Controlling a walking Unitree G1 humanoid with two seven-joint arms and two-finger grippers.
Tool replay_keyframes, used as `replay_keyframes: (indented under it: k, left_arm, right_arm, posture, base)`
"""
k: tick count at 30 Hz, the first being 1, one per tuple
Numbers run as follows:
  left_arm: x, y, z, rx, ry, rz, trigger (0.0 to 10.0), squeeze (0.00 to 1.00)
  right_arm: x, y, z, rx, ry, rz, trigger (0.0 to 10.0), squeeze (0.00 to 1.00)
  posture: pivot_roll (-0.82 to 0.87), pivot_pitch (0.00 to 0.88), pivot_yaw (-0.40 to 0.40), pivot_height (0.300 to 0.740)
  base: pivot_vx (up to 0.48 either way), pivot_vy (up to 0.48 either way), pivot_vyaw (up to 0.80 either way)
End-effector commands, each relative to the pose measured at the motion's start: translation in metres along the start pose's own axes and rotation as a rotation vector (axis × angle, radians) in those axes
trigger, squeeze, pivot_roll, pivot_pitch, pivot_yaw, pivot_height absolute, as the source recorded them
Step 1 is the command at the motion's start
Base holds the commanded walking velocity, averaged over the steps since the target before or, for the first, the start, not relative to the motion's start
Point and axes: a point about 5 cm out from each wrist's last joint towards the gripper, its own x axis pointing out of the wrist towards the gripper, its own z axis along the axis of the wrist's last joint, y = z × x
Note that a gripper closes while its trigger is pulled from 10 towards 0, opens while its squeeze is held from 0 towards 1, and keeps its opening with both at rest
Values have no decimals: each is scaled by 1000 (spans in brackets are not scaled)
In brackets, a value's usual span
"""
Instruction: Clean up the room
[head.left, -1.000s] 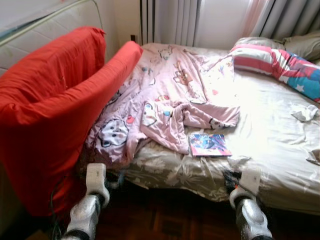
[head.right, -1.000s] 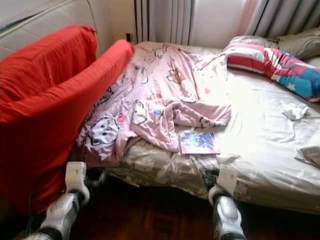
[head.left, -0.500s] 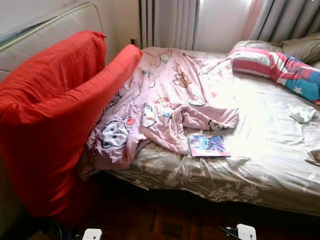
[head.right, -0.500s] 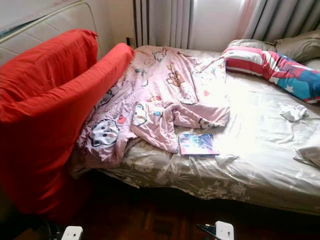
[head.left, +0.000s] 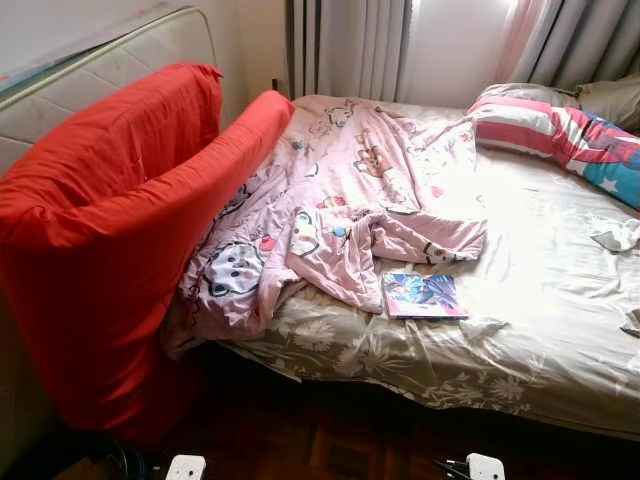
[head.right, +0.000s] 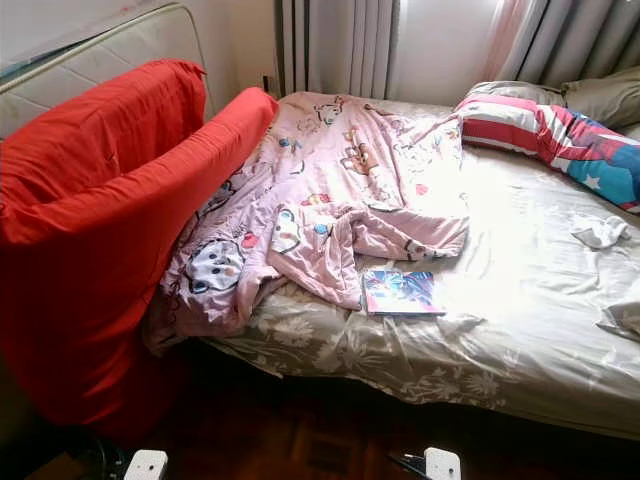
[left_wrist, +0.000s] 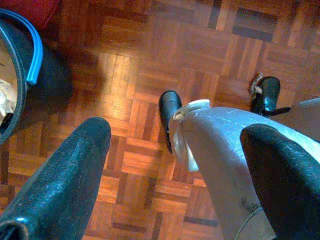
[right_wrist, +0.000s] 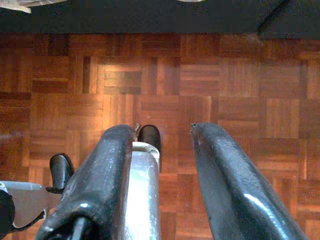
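A pink cartoon-print quilt (head.left: 340, 190) lies rumpled across the left half of the bed (head.left: 520, 340). A colourful book (head.left: 424, 295) rests on the sheet by the quilt's edge. A crumpled white cloth (head.left: 616, 235) sits near the bed's right side. Both arms hang low, with only their white wrist ends (head.left: 185, 467) at the picture's lower edge. My left gripper (left_wrist: 175, 190) is open above the parquet floor, its fingers wide apart. My right gripper (right_wrist: 165, 170) is open too, pointing down at the floor with nothing between its fingers.
A big red-covered cushion (head.left: 110, 230) leans against the bed's left side. A striped pillow (head.left: 560, 130) lies at the head, curtains (head.left: 350, 45) behind it. A dark bin with a blue rim (left_wrist: 22, 75) stands on the parquet by my left gripper.
Both arms have dropped from in front of the bed's edge down to my sides. The camera has shifted slightly; the things on the bed have not moved.
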Motion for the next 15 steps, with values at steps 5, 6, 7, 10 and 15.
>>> replay_keyframes:
  k: [5, 6, 7, 10, 15]
  left_arm:
    - [-1, 5, -2, -11, 6, 0, 10000, 0]
    - [-1, 5, -2, -11, 6, 0, 10000, 0]
    - [-1, 4, -1, -7, 3, -3, 10000, 0]
    - [0, 1, 3, 6, -3, -14, 10000, 0]
    - [0, 1, 7, 5, -12, -15, 10000, 0]
  right_arm:
    - [1, 4, 3, 3, -6, 20, 10000, 0]
    - [1, 4, 3, 3, -6, 20, 10000, 0]
    - [1, 5, 4, -10, -10, 30, 10000, 0]
    - [2, 5, 4, -22, -4, 40, 10000, 0]
    - [2, 5, 4, -20, -2, 40, 10000, 0]
  posture:
    - [97, 0, -34, 740]
    - [97, 0, -34, 740]
    - [97, 0, -34, 740]
    - [97, 0, -36, 740]
    - [96, 0, -36, 740]
  base:
    - [0, 0, -726]
    - [0, 0, -694]
    - [0, 0, -694]
    - [0, 0, -688]
    - [0, 0, -685]
